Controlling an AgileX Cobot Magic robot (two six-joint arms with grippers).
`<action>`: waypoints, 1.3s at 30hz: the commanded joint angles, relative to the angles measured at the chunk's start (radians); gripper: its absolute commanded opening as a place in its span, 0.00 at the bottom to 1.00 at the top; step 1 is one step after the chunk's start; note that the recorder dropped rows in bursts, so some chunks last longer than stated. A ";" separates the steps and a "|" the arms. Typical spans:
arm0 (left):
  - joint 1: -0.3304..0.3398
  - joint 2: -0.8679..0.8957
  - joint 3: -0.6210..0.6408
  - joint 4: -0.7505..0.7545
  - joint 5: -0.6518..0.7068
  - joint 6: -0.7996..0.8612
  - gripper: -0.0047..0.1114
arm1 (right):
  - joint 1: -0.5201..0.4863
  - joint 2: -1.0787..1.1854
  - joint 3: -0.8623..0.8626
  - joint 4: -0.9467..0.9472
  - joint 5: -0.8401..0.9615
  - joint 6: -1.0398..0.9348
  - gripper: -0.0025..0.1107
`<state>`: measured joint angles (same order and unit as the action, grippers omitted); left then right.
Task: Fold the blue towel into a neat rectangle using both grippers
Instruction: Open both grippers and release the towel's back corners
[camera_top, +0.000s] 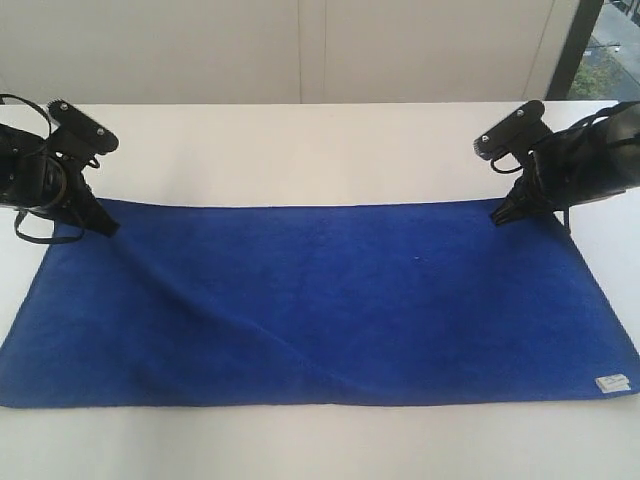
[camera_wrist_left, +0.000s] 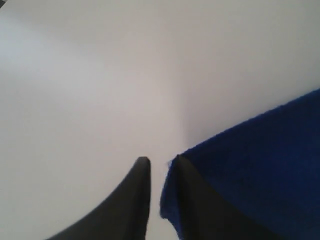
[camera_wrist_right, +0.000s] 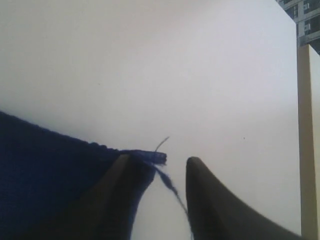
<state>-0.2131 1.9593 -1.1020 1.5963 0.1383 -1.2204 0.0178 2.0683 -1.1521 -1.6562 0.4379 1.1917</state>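
Note:
The blue towel (camera_top: 320, 300) lies spread out long on the white table (camera_top: 320, 150), with a small white label (camera_top: 612, 382) at its near right corner and a diagonal ridge across its left half. My left gripper (camera_top: 105, 225) stands at the towel's far left corner. In the left wrist view the left gripper (camera_wrist_left: 161, 159) is open a narrow gap, and the towel (camera_wrist_left: 260, 165) corner lies against one finger only. My right gripper (camera_top: 502, 213) is at the far right corner. The right gripper (camera_wrist_right: 159, 159) is open, the towel (camera_wrist_right: 45, 170) corner resting on one finger and a loose thread hanging in the gap.
The table's far edge meets a pale wall, and a window (camera_top: 610, 45) shows at the back right. The towel's near edge runs close to the table's front. Bare table surface lies behind the towel between the two arms.

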 joint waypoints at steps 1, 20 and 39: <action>0.003 -0.002 -0.005 0.013 0.016 -0.009 0.48 | -0.008 -0.003 -0.004 -0.005 0.013 0.023 0.40; 0.003 -0.062 -0.041 -0.042 0.250 -0.009 0.53 | -0.008 -0.110 -0.004 0.016 0.206 0.157 0.41; 0.003 -0.086 0.024 -0.391 0.108 0.151 0.53 | -0.039 0.011 -0.004 0.104 0.097 0.063 0.41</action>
<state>-0.2110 1.8728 -1.0936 1.2074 0.2301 -1.0807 -0.0071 2.0665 -1.1539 -1.5286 0.4959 1.2654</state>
